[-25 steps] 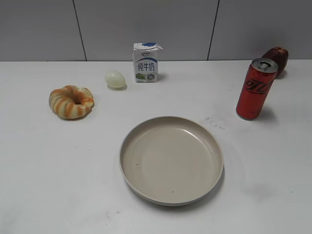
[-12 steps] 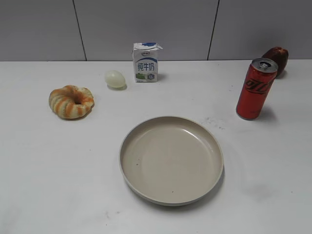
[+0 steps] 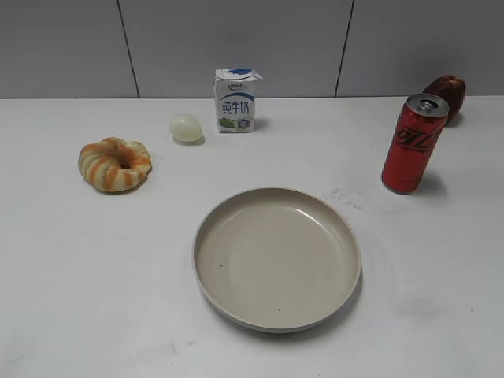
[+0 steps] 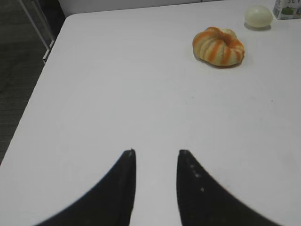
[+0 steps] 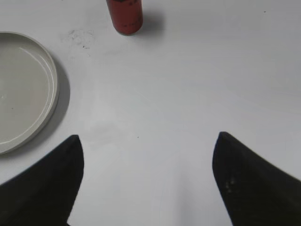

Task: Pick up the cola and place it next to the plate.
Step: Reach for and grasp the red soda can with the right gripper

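The cola [image 3: 413,144], a tall slim red can with a silver top, stands upright at the right of the table; its lower part shows at the top of the right wrist view [image 5: 124,15]. The beige plate [image 3: 277,258] lies at the centre front, and its rim shows in the right wrist view [image 5: 52,89]. My right gripper [image 5: 148,141] is wide open and empty, well short of the can. My left gripper [image 4: 156,153] is open and empty over bare table at the left. Neither gripper shows in the exterior view.
A striped ring-shaped bread [image 3: 115,164] lies at the left, also in the left wrist view [image 4: 218,45]. A pale egg [image 3: 186,127] and a white and blue milk carton [image 3: 235,100] stand at the back. A dark red fruit [image 3: 447,94] sits behind the can.
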Action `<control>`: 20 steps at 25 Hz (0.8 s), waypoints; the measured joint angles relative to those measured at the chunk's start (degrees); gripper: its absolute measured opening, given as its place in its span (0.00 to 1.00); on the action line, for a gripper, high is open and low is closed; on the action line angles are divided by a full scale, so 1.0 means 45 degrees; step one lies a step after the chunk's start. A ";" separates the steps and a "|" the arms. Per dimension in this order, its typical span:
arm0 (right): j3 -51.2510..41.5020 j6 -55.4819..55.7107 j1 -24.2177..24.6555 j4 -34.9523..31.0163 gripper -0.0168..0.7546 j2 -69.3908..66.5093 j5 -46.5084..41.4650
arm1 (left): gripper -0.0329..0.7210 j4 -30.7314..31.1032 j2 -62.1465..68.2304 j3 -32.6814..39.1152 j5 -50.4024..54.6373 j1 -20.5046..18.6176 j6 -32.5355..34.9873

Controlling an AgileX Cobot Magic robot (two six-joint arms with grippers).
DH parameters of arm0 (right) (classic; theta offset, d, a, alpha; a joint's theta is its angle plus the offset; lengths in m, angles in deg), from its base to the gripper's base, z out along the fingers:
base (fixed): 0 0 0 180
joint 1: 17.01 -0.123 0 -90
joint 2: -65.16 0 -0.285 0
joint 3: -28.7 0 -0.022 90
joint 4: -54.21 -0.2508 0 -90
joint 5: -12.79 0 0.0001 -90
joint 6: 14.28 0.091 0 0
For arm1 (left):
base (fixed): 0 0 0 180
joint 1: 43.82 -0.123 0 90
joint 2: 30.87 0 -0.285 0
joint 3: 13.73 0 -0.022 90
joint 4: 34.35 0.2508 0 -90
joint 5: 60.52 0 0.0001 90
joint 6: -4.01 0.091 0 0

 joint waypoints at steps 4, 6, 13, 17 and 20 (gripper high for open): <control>0.1753 0.0000 0.0000 -0.0188 0.82 -0.2657 0.0085 | 0.36 0.0000 0.0000 0.0000 0.0000 0.0000 0.0000; 0.2650 0.0008 0.0010 -0.0406 0.80 -0.4078 0.0100 | 0.36 0.0000 0.0000 0.0000 0.0000 0.0000 0.0000; 0.5942 -0.0548 0.0010 -0.1305 0.79 -0.8658 0.0129 | 0.36 0.0000 0.0000 0.0000 0.0000 0.0000 0.0000; 0.7650 -0.1082 -0.0298 -0.1411 0.81 -1.0896 0.0129 | 0.36 0.0000 0.0000 0.0000 0.0000 0.0000 0.0000; 0.8871 -0.1119 -0.0605 -0.1398 0.82 -1.2387 0.0133 | 0.36 0.0000 0.0000 0.0000 0.0000 0.0000 0.0000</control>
